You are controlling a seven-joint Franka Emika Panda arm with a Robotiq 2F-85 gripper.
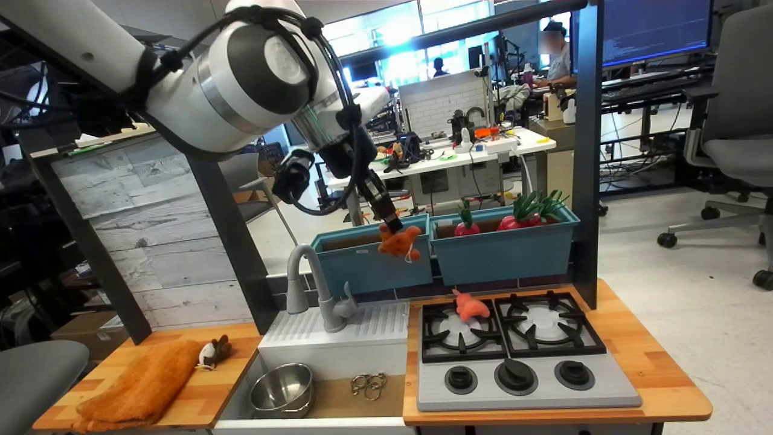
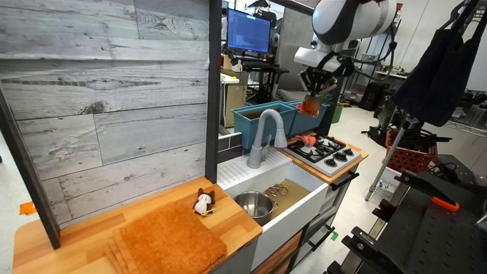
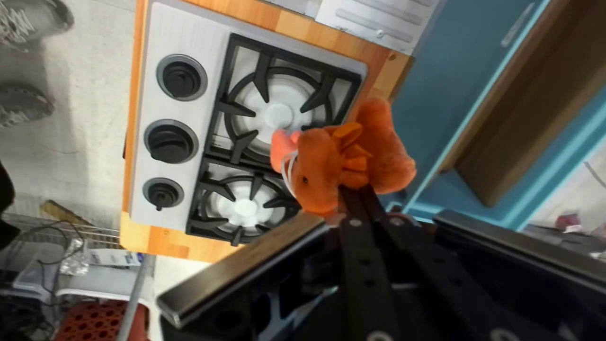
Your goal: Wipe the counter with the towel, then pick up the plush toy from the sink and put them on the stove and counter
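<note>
Wrist view: orange plush toy [image 3: 319, 163] pinched high, stove [image 3: 208, 42] below

From the end effector [image 3: 359, 190], the stove lies beneath and off toward its knobs [image 3: 170, 140], with the blue planter [image 3: 445, 61] close on the opposite side. The coming move turns on that offset, I judge; a straight descent might brush the blue planter. The orange plush toy's long axis runs across the fingers [image 3: 360, 246], head toward the stove, rump toward the blue planter. Those fingers are almost together, clamped on the orange plush toy where head meets body.

In an exterior view, the pink plush toy [image 1: 471, 307] rests on the stove's back burner [image 1: 462, 344] nearest the sink [image 1: 362, 356]; the orange plush toy hangs higher, toward the sink side, well apart. Across the sink, the towel [image 1: 142, 380] lies on the wooden surface [image 1: 199, 393].

In an exterior view, the brown-and-white plush toy [image 2: 204, 201] sits on that surface just beside the towel. Here the fingers blur into the orange plush toy, so the grip reads less well. With toys on stove and surface, placing this one is probably the step in hand.
</note>
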